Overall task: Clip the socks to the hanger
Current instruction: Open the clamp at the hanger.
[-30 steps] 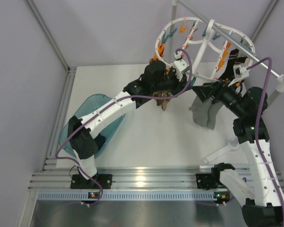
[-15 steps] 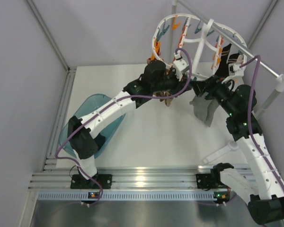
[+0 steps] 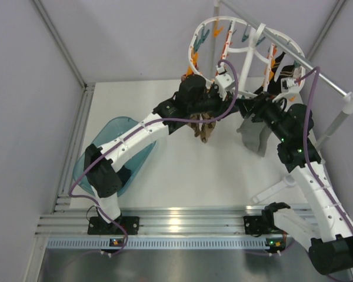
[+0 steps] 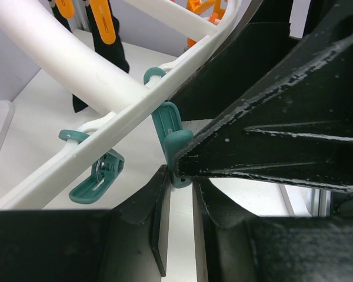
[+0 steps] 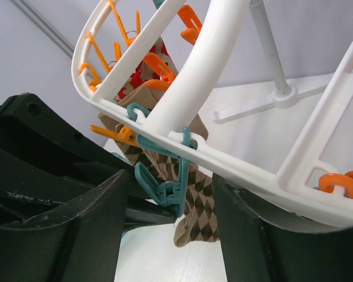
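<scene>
Right fingers [image 5: 59, 235] flank teal peg [image 5: 165, 191]; sock [image 5: 203, 205] partly hidden

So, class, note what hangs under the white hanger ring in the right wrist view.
A teal peg dangles from the hanger, a brown diamond-patterned sock behind it. The ring covers part of the sock higher up.

your hanger [image 3: 245, 51] is a white plastic oval ring with cross bars. it stands tilted up on edge at about 1 o'clock in the top view, with orange pegs [image 3: 193, 59] and teal pegs [image 3: 203, 37] dangling from its rim. a brown-and-beige zigzag sock [image 3: 201, 130] hangs limp below the ring's 8 o'clock edge. from the right wrist you see it just behind one teal peg [image 5: 165, 189]. grey socks [image 3: 253, 136] droop under the 5 o'clock side. a dark sock [image 3: 280, 66] hangs at 3 o'clock.
</scene>
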Robot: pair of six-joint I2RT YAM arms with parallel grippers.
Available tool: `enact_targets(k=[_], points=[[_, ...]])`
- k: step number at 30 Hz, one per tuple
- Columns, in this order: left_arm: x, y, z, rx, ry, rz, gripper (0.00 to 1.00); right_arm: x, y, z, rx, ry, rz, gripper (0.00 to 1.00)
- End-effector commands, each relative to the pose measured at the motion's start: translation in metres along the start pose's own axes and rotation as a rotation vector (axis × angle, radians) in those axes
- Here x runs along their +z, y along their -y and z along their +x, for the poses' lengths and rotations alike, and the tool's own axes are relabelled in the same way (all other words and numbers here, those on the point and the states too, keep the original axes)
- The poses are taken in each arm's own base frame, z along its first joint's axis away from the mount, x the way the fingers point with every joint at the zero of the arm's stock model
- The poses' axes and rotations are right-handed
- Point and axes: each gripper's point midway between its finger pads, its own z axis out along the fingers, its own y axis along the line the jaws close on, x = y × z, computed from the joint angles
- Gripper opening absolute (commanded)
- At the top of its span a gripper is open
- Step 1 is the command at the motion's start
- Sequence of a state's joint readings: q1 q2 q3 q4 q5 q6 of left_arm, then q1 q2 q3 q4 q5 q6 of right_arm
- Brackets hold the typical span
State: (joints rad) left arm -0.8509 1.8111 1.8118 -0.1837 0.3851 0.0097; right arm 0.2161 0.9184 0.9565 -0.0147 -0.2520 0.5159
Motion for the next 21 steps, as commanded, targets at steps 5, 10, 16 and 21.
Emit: enact_targets(k=[5, 10, 16, 21], points=[[-0.001, 0.02, -0.01, 0.006, 0.023, 0.091, 0.0, 0.012, -0.009, -0.023, 0.017, 0.089, -0.026, 0.42], [-0.005, 0.02, -0.006, 0.011, 0.005, 0.088, 0.04, 0.012, -0.008, -0.023, 0.017, 0.087, -0.017, 0.19], [-0.024, 0.023, 0.001, 0.002, -0.026, 0.079, 0.38, 0.01, -0.007, -0.024, 0.017, 0.086, -0.01, 0.0], [-0.081, 0.002, -0.016, -0.1, 0.015, 0.038, 0.48, 0.008, -0.009, -0.027, 0.016, 0.088, -0.012, 0.0]])
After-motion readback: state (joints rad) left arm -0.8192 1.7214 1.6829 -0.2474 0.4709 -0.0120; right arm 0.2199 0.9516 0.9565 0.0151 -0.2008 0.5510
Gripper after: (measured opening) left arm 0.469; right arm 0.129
